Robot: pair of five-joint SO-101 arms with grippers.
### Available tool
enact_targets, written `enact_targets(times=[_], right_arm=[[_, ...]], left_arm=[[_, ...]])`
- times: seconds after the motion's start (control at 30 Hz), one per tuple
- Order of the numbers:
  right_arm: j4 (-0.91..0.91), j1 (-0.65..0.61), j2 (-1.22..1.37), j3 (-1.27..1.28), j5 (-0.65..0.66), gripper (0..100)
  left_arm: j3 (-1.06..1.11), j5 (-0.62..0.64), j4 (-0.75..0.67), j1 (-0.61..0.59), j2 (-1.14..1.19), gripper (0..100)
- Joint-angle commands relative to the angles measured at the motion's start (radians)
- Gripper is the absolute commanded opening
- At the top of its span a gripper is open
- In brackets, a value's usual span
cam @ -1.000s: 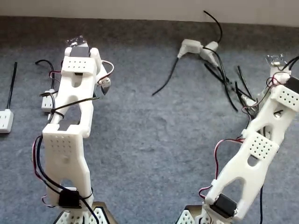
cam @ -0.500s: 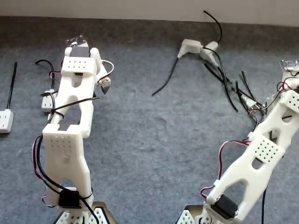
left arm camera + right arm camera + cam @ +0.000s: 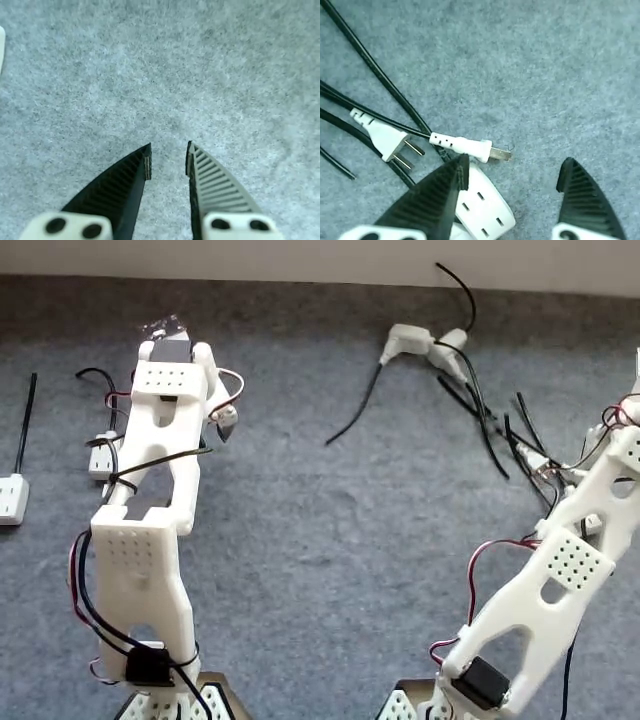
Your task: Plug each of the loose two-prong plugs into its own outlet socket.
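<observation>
Plug (image 3: pixel 466 146) beside socket (image 3: pixel 487 210), right tool (image 3: pixel 515 174) spread

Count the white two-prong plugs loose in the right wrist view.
2: a broad plug among the black cords, a slim plug beside the white outlet block. Others may be hidden.

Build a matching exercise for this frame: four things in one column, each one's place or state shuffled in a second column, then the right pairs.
Things
1. left gripper
2. right gripper
3. white flat two-prong plug on a black cable
4. white plastic outlet block with slots

Places or states
A. lies loose on the grey carpet, prongs bare
B. open wide
C. partly hidden behind a black ribbed finger
D. open narrowly, bare carpet beneath

Pairs: 1-D, 2-B, 3-A, 4-C
</observation>
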Motion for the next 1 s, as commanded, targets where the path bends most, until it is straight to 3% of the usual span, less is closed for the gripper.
enact_targets(times=[0.0, 0.27, 0.47, 0.73, 0.9, 0.97], right_arm=[[0.044, 0.007, -0.127, 0.108, -0.012, 28.1], [0.033, -0.033, -0.492, 0.725, -0.012, 28.1], [-0.225, -0.018, -0.544, 0.990, 0.063, 27.9], [-0.492, 0.001, -0.466, 1.086, 0.163, 27.9], [-0.509, 0.010, -0.461, 1.090, 0.164, 26.9], [-0.509, 0.013, -0.463, 1.092, 0.164, 21.6]], left_arm=[[-0.005, 0.012, -0.009, 0.012, -0.007, 14], [-0.005, 0.012, -0.011, 0.012, -0.007, 14], [0.007, 0.012, -0.011, 0.012, -0.007, 14], [0.008, 0.012, -0.011, 0.012, -0.007, 14], [0.008, 0.012, -0.011, 0.010, -0.007, 14], [0.008, 0.012, -0.011, 0.010, -0.007, 14]])
